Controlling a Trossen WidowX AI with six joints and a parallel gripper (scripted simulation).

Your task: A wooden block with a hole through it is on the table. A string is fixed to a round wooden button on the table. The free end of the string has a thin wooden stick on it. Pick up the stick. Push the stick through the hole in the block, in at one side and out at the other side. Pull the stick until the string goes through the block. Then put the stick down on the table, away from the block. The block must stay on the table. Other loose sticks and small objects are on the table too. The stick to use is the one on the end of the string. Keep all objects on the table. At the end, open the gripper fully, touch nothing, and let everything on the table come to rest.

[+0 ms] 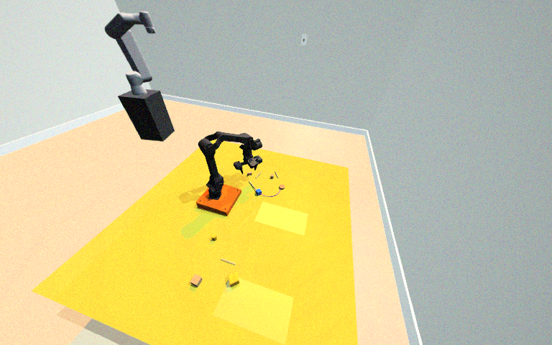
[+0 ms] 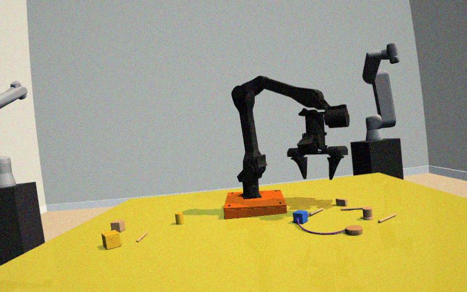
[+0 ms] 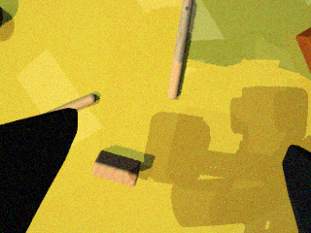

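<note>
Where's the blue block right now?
In the exterior view, the blue block sits right of the orange base, between it and the round wooden button.

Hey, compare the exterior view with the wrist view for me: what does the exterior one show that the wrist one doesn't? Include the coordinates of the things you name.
Only the exterior view shows the round wooden button [image 1: 281,187] [image 2: 354,230], the purple string [image 2: 323,233] curving from it to the blue block [image 1: 258,192] [image 2: 300,216], and the yellow cube [image 1: 233,279] [image 2: 110,239].

Only the wrist view shows pale light patches on the yellow surface.

Both show the open hand [image 1: 248,168] [image 2: 318,179] [image 3: 187,139], the small wooden block [image 1: 249,174] [image 2: 341,202] [image 3: 117,168] and part of the orange base [image 1: 203,204] [image 2: 255,210] [image 3: 305,46].
</note>
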